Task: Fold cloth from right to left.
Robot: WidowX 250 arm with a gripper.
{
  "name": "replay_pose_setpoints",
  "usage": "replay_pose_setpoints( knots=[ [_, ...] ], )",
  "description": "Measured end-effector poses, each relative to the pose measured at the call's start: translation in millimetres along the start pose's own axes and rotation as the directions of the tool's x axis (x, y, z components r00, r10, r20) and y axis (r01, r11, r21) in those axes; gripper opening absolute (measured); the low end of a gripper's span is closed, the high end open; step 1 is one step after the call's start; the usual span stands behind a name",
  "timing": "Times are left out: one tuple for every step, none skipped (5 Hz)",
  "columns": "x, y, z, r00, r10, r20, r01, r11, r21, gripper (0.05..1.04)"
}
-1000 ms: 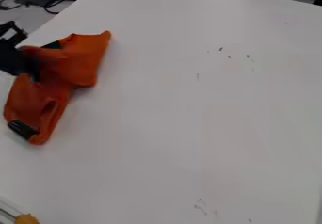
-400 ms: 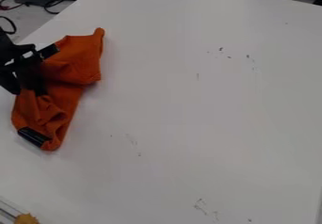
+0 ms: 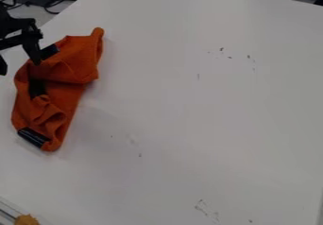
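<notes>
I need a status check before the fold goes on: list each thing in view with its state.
Orange cloth: rumpled, bunched, not neatly folded.
Gripper: open, over the cloth's upper left part.
White table: marked with small dark specks.
Cables: tangled, beyond the table's edge.

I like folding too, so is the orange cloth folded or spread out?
Partly folded: the orange cloth lies bunched, with overlapping layers and creases.
</notes>
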State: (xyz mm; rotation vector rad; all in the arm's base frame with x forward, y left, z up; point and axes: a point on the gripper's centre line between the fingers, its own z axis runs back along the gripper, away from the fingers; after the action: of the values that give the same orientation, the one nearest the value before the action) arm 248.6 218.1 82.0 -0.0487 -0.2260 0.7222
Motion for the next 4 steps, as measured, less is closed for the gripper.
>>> replay_pose_setpoints(
  knots=[
    [1.1,-19.4,16.3,1.0,-0.021,0.01,0.02,1.0,0.013,1.003],
    [-12.2,-61.3,16.0,0.996,-0.085,-0.041,0.087,0.995,0.043,1.0],
    [-19.2,-109.4,19.8,0.984,-0.163,-0.076,0.168,0.983,0.073,1.0],
    [-29.6,-149.6,18.7,0.971,-0.219,-0.101,0.225,0.973,0.049,1.0]
  ],
)
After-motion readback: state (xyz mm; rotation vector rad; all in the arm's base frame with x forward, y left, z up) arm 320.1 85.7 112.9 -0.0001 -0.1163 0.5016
